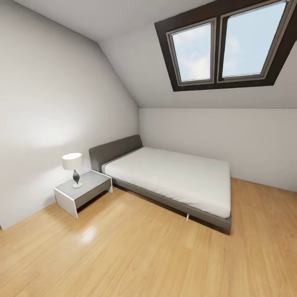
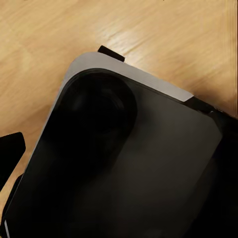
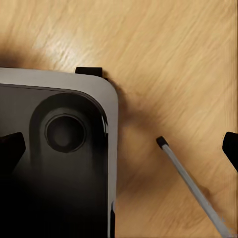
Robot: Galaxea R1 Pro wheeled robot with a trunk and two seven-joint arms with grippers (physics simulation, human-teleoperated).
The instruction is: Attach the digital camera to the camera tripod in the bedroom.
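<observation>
Bedroom [image 1: 123,62] wood floor [image 1: 136,255], grey bed [image 1: 173,177], tripod leg [image 3: 191,186]

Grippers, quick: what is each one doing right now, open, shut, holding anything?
Left gripper: cannot be told; one dark fingertip shows, nothing visibly held.
Right gripper: open, fingertips wide apart, holding nothing.

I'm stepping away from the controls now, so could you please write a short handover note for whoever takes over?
Left gripper: one fingertip shows over the robot's base; open or shut cannot be told.
Right gripper: open, holding nothing, above the wood floor.
A silver tripod leg with a black foot stands on the floor near the base.
The head faces the bed and nightstand in the bedroom.
Nothing is attached yet; still to do: find the camera, grasp it, mount it.
</observation>
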